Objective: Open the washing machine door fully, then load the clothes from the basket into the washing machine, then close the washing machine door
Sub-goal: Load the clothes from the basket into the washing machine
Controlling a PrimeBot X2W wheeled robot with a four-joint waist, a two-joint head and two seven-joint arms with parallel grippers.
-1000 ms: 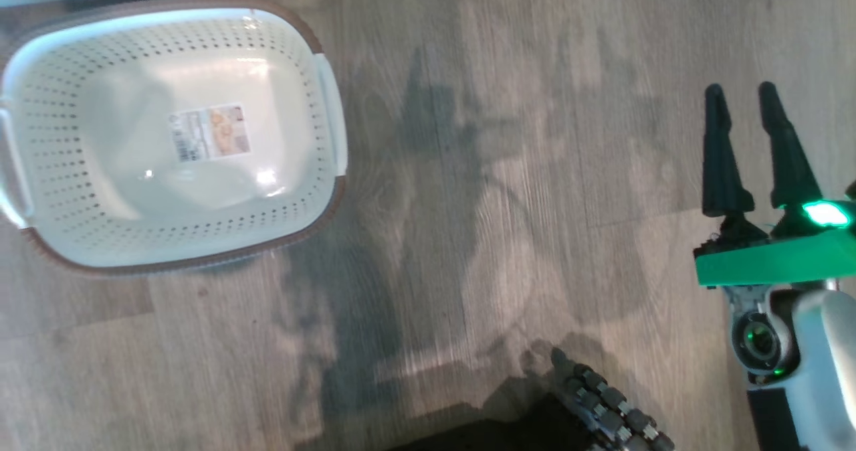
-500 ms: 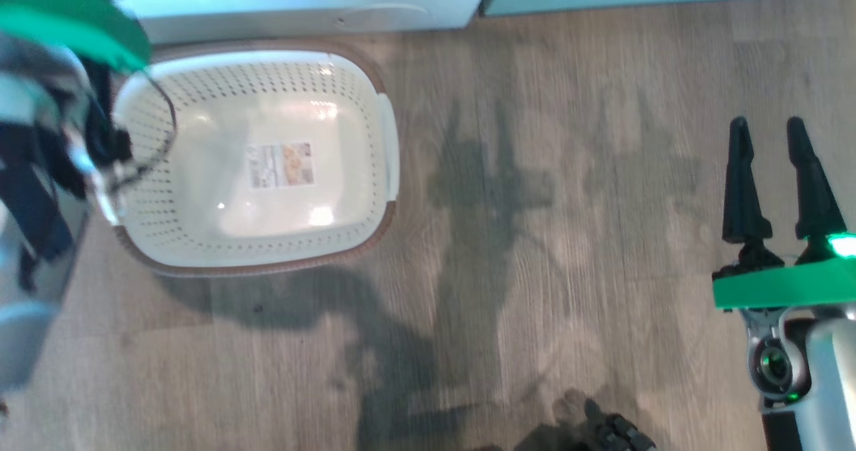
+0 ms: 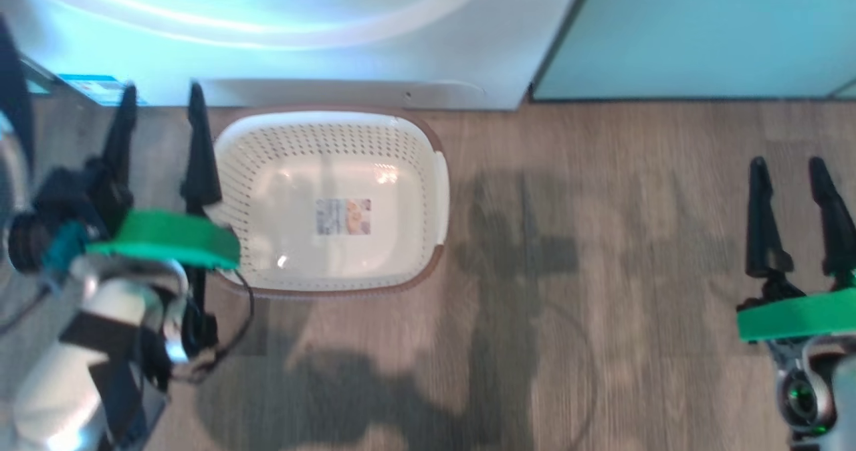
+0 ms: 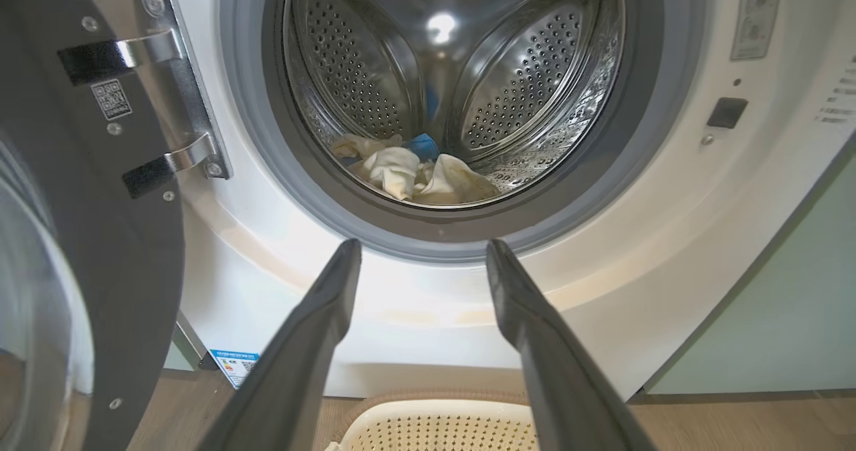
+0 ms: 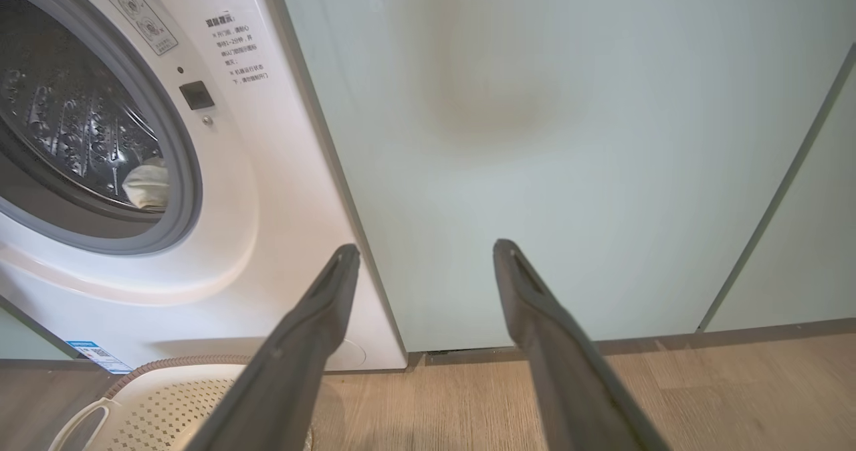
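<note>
The washing machine [image 4: 669, 250] had a smooth, glossy white front, and its drum [image 4: 528, 69] was polished, perforated metal holding soft, crumpled cloth clothes [image 4: 414, 173]. The basket [image 3: 267, 163] was shiny perforated plastic with a paper label [image 3: 343, 216], on a matt wood-grain floor [image 3: 635, 203].

Wood-grain floor [image 3: 602, 203] — mint cabinet panels [image 5: 568, 136]

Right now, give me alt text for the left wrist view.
An open washing machine with pale clothes lying in its steel drum, seen between the open left gripper's two dark fingers. The door stands open at the left; the basket edge shows below.
</note>
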